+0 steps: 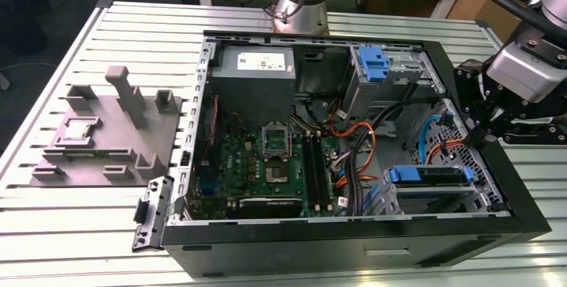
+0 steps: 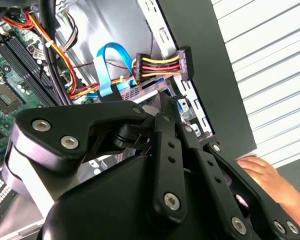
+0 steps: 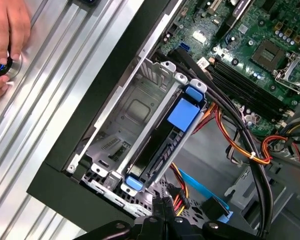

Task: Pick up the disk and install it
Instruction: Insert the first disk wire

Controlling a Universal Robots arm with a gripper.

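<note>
At the case (image 1: 354,242) corner nearest the camera on the exterior view's right, the disk (image 3: 162,142) is sitting on edge in the cage (image 3: 135,110), its blue carrier facing the open side. Its long axis is running parallel to the case's near wall, with one end pointing toward the board (image 3: 250,45). The gripper (image 3: 162,207) is hanging near the cage end farthest from the board, jaws drawn together and gripping nothing. Judgement: the disk is handling as stiff, dense, smooth-sided and shock-sensitive. It is asking for a hold on the carrier's ends, not the flat faces or connector. Cables (image 3: 230,130) are crowding just beside.
</note>
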